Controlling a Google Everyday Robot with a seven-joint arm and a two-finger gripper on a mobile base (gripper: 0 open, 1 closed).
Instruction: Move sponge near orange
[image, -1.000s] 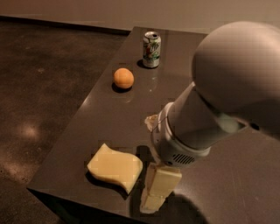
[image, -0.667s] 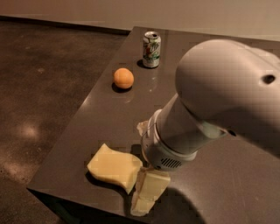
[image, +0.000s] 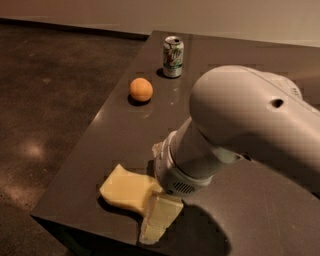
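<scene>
The sponge (image: 125, 189) is a flat pale-yellow slab lying near the front left corner of the dark table (image: 115, 135). The orange (image: 141, 90) sits further back on the table, well apart from the sponge. My gripper (image: 155, 220) hangs below the big white arm (image: 240, 125) and is down at the sponge's right edge, overlapping it in the camera view. The arm hides part of the gripper. Nothing is lifted.
A green-and-white soda can (image: 173, 56) stands upright behind and to the right of the orange. The table's left edge and front edge run close to the sponge, with dark floor (image: 45, 110) beyond. A pale wall runs along the back.
My arm has swung left and my gripper has moved from just right of the sponge onto its right edge. Sponge, orange and can have not moved.
</scene>
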